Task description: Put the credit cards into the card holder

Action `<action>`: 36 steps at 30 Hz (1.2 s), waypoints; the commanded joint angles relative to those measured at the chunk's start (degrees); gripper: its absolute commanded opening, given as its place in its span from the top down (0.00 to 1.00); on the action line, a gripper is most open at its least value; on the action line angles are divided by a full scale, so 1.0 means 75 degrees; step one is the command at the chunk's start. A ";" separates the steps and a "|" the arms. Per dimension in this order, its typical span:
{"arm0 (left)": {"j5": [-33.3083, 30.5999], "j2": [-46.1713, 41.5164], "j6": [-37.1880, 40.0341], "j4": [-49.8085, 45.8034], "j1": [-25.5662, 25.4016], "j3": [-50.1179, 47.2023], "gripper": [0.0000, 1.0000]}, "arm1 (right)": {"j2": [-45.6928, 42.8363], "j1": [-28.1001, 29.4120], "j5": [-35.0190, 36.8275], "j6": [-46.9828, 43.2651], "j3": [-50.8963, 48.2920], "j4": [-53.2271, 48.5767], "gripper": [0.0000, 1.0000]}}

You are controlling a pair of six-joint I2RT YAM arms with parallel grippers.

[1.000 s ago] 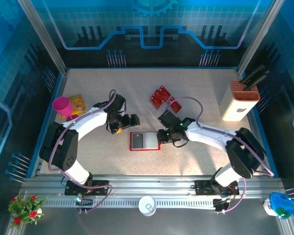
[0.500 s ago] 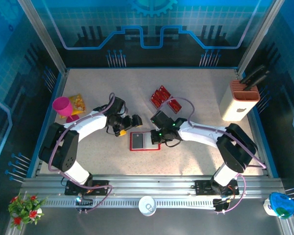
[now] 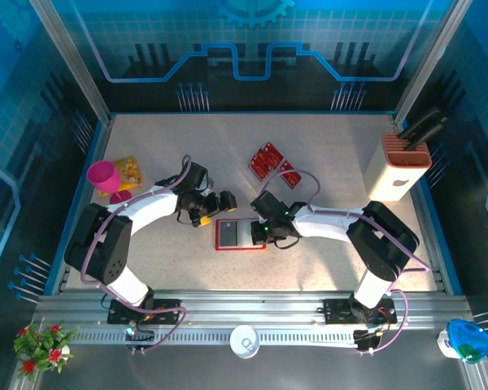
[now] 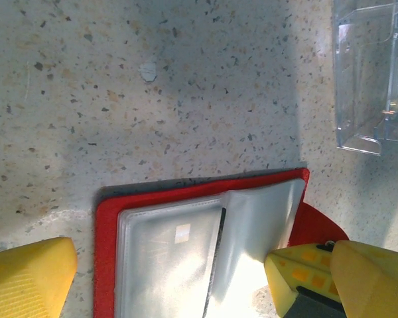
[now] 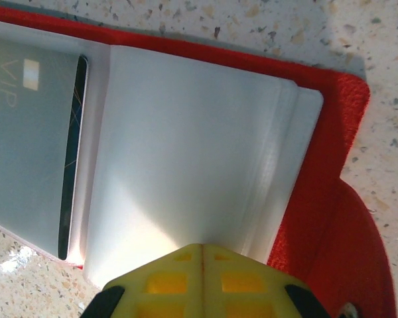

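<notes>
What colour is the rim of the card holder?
Red; the card holder shows best in the right wrist view.

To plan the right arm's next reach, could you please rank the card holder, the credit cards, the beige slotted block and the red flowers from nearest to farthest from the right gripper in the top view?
1. card holder, mid-table, touching the right gripper.
2. credit cards, farther back.
3. beige slotted block, far right.
4. red flowers, near-left corner, off the table.
</notes>
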 commanded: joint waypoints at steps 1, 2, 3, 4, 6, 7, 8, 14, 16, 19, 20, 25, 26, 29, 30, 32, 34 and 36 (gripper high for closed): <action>0.0185 0.0187 0.0036 0.0098 0.0044 -0.0158 0.01 | 0.0175 0.0007 -0.0060 0.0097 -0.0326 -0.0193 1.00; 0.0185 0.0236 0.0062 0.0107 0.0024 -0.0147 0.01 | 0.0184 0.0011 -0.0061 0.0097 -0.0323 -0.0193 1.00; 0.0185 0.0275 0.0099 0.0117 0.0011 -0.0131 0.01 | 0.0193 0.0005 -0.0071 0.0097 -0.0323 -0.0176 1.00; 0.0175 0.0319 0.0135 0.0111 -0.0022 -0.0107 0.01 | 0.0212 0.0011 -0.0073 0.0086 -0.0323 -0.0181 1.00; 0.0162 0.0399 0.0206 0.0100 -0.0091 -0.0040 0.01 | 0.0226 0.0011 -0.0083 0.0086 -0.0317 -0.0187 1.00; 0.0150 0.0454 0.0252 0.0087 -0.0131 0.0005 0.01 | 0.0225 0.0008 -0.0075 0.0086 -0.0317 -0.0182 1.00; 0.0133 0.0490 0.0305 0.0078 -0.0180 0.0042 0.01 | 0.0234 0.0005 -0.0084 0.0086 -0.0317 -0.0182 1.00; -0.0059 0.0836 0.0554 -0.0041 -0.0520 0.0307 0.01 | 0.0217 0.0011 -0.0073 0.0068 -0.0331 -0.0193 1.00; -0.0072 0.0927 0.0612 -0.0064 -0.0618 0.0384 0.01 | 0.0187 0.0007 -0.0052 0.0067 -0.0366 -0.0187 1.00; -0.0061 0.0971 0.0666 -0.0099 -0.0736 0.0483 0.01 | 0.0170 0.0005 -0.0050 0.0082 -0.0407 -0.0193 1.00; -0.0029 0.0963 0.0677 -0.0098 -0.0759 0.0508 0.01 | 0.0164 0.0003 -0.0049 0.0086 -0.0416 -0.0193 1.00; 0.0120 0.0670 0.0656 -0.0085 -0.0799 0.0551 0.01 | 0.0146 0.0011 -0.0052 0.0097 -0.0440 -0.0203 1.00; 0.0161 0.0583 0.0646 -0.0071 -0.0799 0.0543 0.01 | 0.0146 0.0010 -0.0042 0.0098 -0.0444 -0.0206 1.00; 0.0321 0.0239 0.0576 0.0024 -0.0798 0.0474 0.01 | 0.0144 0.0011 -0.0044 0.0086 -0.0425 -0.0228 1.00; 0.0373 0.0122 0.0533 0.0069 -0.0778 0.0440 0.01 | 0.0139 0.0011 -0.0038 0.0084 -0.0428 -0.0223 1.00; 0.0521 -0.0110 0.0432 0.0264 -0.0757 0.0333 0.01 | 0.0143 0.0005 -0.0044 0.0086 -0.0426 -0.0228 1.00; 0.0715 -0.0330 0.0291 0.0521 -0.0751 0.0230 0.01 | 0.0146 0.0011 -0.0055 0.0086 -0.0416 -0.0239 1.00; 0.0949 -0.0422 0.0146 0.0769 -0.0748 0.0168 0.01 | 0.0097 -0.0006 -0.0093 0.0062 -0.0354 -0.0278 1.00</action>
